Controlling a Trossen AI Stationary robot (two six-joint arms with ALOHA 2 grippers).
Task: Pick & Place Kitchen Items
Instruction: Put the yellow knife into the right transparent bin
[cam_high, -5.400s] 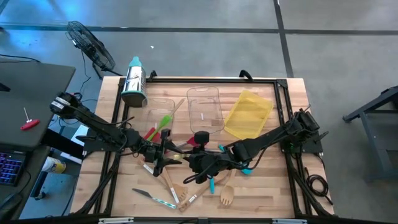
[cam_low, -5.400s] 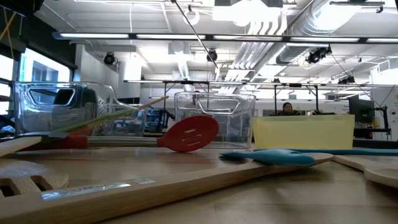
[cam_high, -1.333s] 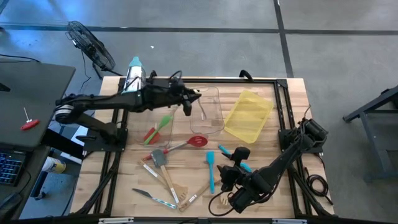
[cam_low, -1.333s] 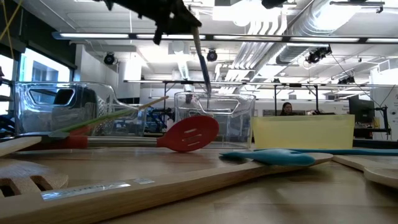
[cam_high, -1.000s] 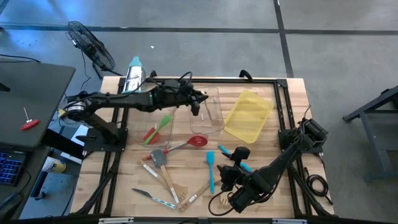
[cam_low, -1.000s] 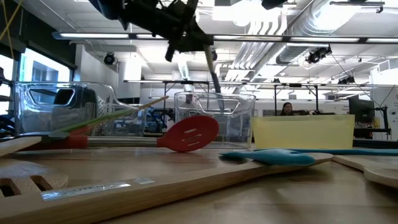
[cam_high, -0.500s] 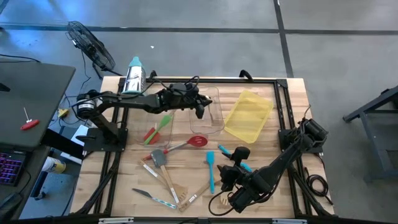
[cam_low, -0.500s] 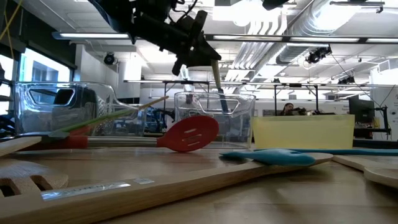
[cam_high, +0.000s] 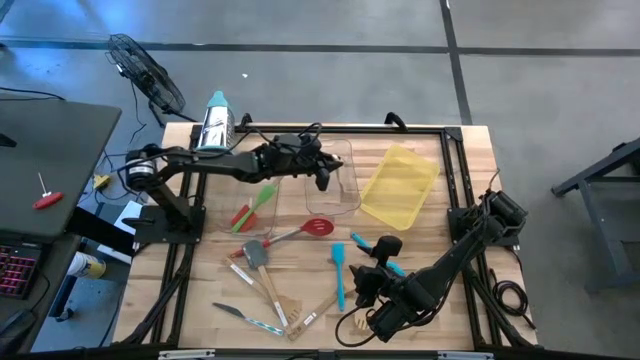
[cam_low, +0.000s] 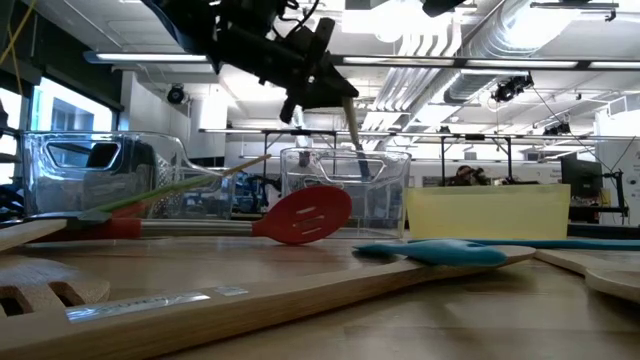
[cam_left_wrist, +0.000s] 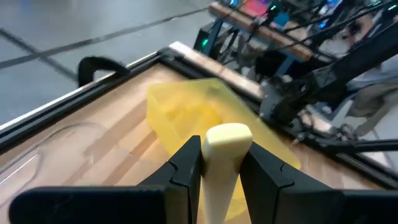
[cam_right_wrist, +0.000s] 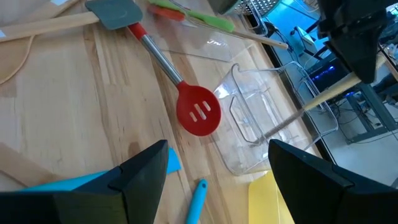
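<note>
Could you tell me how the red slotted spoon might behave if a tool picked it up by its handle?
The red spoon looks stiff: its steel handle runs straight. Its round head may make it nose-heavy, so it could pivot. The shiny handle may be slippery.

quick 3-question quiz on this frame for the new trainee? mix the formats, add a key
1. True or false: the left gripper is empty.
2. The left gripper hangs over: A) the yellow bin B) the clear bin C) the red slotted spoon
3. Fill in: the right gripper, held well above the table's front part, has its fingers ____.

Key: 1 false, it grips a wooden-handled utensil; 2 B; 3 open.
</note>
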